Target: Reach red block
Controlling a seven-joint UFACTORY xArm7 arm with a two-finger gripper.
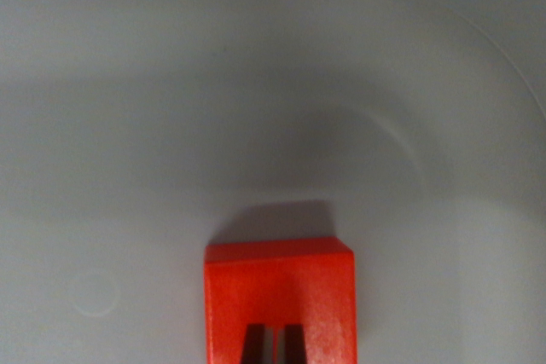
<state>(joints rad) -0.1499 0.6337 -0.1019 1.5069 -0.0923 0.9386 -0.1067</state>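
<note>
Because the red block (279,300) lies at the near edge of the wrist view, just right of centre, my gripper (273,343) hangs directly over it, two dark fingertips (253,344) standing narrowly apart and holding nothing.

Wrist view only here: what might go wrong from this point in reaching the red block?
1. The red block sits at the bottom edge, partly cut off, so alignment is hard to judge.
2. Dark tips, likely the pincer, overlap the block; pressing on might shove it along the smooth grey surface.
</note>
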